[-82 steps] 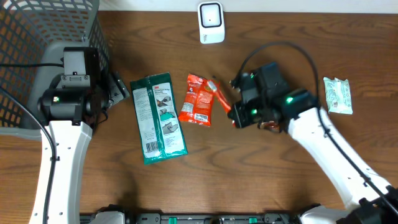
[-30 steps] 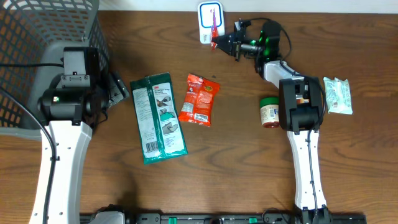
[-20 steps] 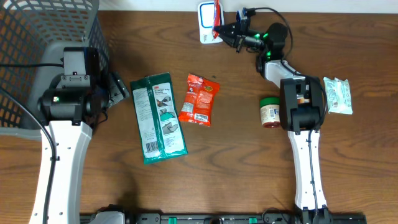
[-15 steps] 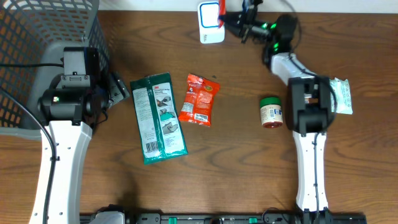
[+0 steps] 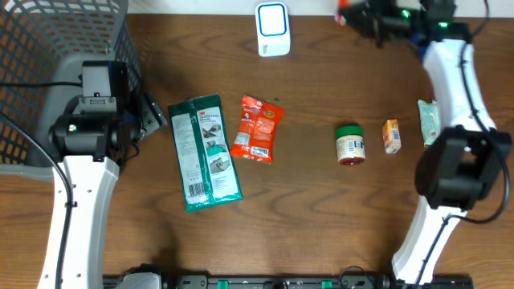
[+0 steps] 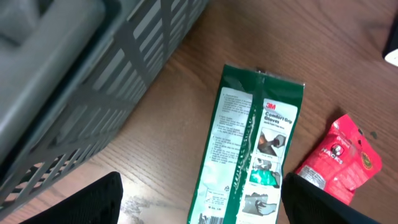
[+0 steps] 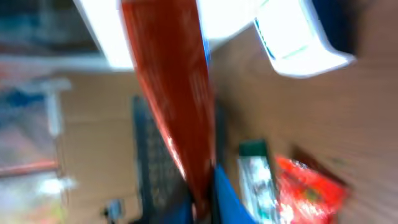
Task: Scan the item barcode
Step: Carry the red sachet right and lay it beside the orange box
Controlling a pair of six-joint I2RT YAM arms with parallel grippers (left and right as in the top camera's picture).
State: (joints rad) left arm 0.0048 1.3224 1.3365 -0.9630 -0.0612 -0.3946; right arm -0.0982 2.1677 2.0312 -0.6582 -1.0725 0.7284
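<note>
right pincer (image 5: 353, 13) is where trouble could be expected: the thin red packet (image 7: 171, 93) appears to be gripped by one end only, so it may be swung or slipped loose, and its barcode may be turned away from the white scanner (image 5: 272, 29), so that no read is given. its jaws are clamped together on that packet, which is held at the far edge of the table, to the right of the scanner and apart from it. left pincer (image 5: 148, 114) is spread wide and empty, beside the basket (image 5: 48, 48) on the left.
</note>
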